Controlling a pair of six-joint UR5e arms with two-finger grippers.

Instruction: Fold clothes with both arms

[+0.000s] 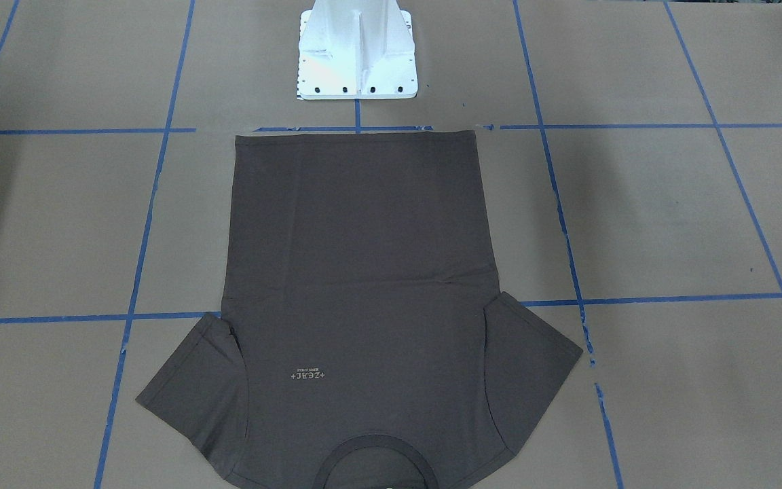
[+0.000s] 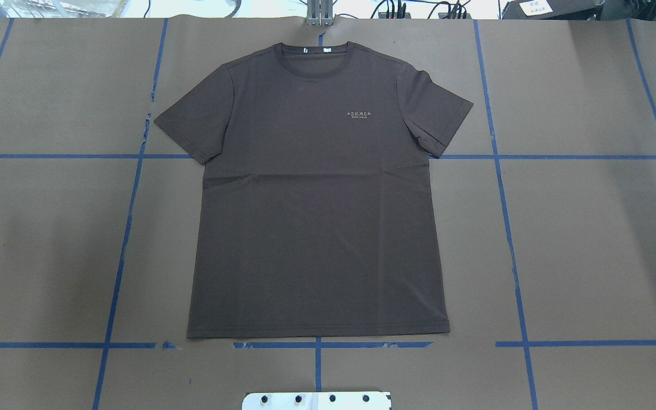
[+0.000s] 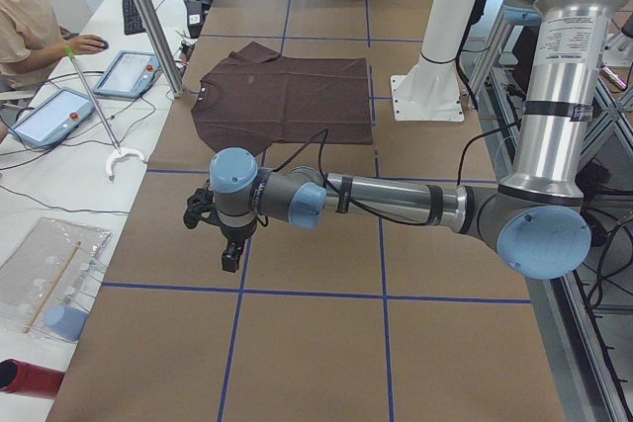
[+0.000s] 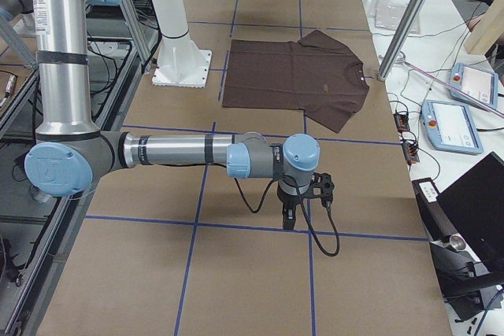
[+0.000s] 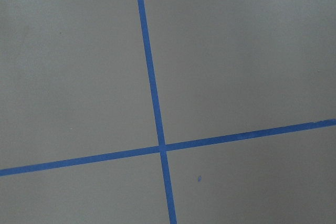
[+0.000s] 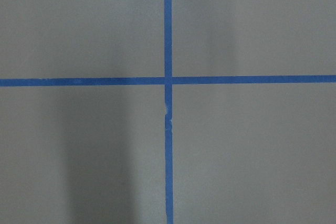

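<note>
Left pincer point(image 3: 230, 259) & right pincer point(image 4: 289, 220): empty, wide open; shirt point(image 2: 316, 199) well off. Uneven grabs could bunch thin fabric.

The T-shirt point(image 2: 316, 228) is dark brown, its logo point(image 2: 360, 114) pale, perhaps grey; blue tape point(image 2: 590, 156) grids the tan table point(image 2: 590, 245).

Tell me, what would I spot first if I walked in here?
The dark brown T-shirt, spread flat and unfolded in the middle of the brown table with its blue tape lines. Then the two big silver arms: the left arm reaches low over one end of the table, the right arm over the other, and the left hand and right hand point down, far from the shirt.
</note>
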